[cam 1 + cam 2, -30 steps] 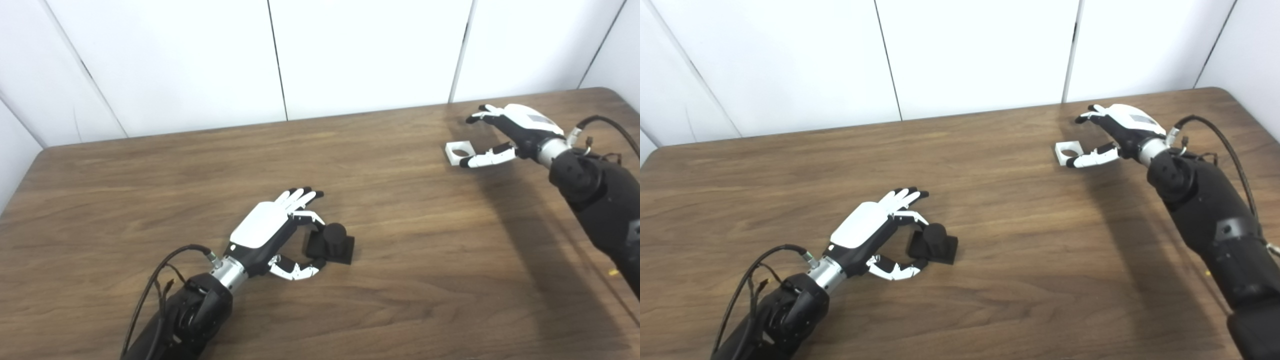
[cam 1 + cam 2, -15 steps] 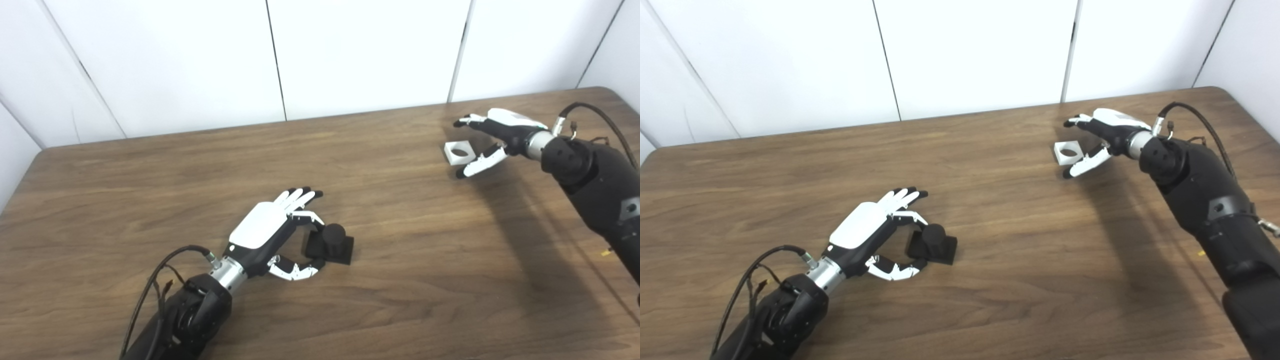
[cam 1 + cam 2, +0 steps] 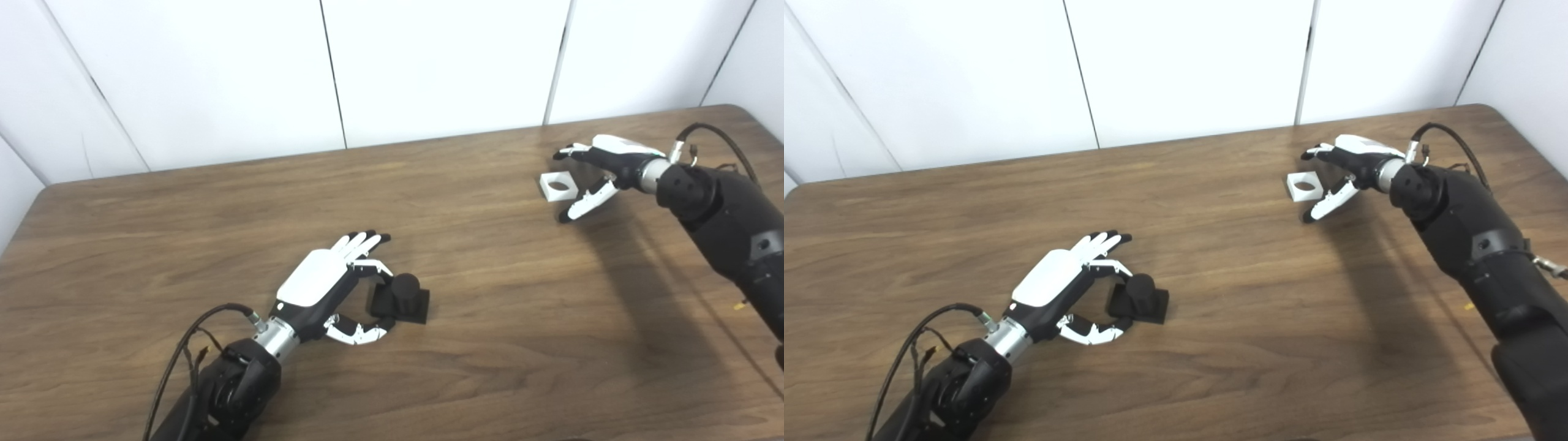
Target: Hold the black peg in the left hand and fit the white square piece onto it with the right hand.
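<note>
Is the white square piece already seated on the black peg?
No: the white square piece lies on the table by the right hand, far from the black peg.

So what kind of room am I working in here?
Probably a lab or test bench, not a home: a bare wood-grain table against plain white wall panels, with only a black peg and a white square piece out.

Both arms are bulky matte black with silver metal wrist cuffs and looping black cables, and the left hand (image 3: 323, 283) and right hand (image 3: 603, 166) wear white back plates, white fingers and black fingertips.
</note>
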### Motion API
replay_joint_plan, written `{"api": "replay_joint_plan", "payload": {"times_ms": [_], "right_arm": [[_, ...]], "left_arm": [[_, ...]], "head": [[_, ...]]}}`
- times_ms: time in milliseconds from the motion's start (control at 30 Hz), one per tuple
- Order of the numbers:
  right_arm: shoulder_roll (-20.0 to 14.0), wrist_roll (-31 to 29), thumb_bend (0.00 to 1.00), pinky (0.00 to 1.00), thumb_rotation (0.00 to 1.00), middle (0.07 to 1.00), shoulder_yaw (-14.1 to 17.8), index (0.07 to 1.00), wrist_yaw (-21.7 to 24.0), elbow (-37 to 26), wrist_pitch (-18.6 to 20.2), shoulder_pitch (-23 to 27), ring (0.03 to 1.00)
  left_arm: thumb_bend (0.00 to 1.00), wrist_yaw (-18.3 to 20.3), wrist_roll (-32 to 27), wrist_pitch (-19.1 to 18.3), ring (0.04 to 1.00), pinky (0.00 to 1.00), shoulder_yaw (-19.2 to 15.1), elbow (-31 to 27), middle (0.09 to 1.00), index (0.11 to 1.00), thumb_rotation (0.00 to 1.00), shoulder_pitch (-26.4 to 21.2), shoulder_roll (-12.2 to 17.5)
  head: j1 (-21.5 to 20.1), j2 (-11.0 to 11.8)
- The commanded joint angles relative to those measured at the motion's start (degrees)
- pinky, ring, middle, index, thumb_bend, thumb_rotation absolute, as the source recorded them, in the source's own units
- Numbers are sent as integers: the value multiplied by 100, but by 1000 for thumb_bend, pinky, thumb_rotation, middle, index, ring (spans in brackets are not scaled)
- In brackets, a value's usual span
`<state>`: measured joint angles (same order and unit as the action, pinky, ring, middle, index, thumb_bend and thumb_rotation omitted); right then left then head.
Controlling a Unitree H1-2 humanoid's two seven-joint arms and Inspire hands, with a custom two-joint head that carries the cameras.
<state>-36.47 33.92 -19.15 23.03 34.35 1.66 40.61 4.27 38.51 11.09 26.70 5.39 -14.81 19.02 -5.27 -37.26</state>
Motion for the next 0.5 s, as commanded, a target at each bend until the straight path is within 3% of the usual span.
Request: {"api": "replay_joint_plan", "payload": {"times_ms": [0, 233, 467], "right_arm": [[-74, 152, 722, 1000, 332, 1000, -49, 886, -176, 39, -112, 308, 1000], [-10, 403, 649, 962, 313, 951, -177, 726, -775, 266, -300, 327, 965], [70, 478, 615, 960, 356, 932, -275, 689, -1095, 574, -380, 400, 954]], "left_arm": [[924, 337, 273, -232, 1000, 1000, 40, 107, 979, 582, 226, 149, 220], [920, 350, 296, -227, 1000, 1000, 32, 68, 979, 585, 241, 190, 232], [912, 305, 309, -202, 1000, 1000, 32, 84, 980, 583, 266, 198, 243]], "head": [[2, -10], [57, -30], [98, -49]]}}
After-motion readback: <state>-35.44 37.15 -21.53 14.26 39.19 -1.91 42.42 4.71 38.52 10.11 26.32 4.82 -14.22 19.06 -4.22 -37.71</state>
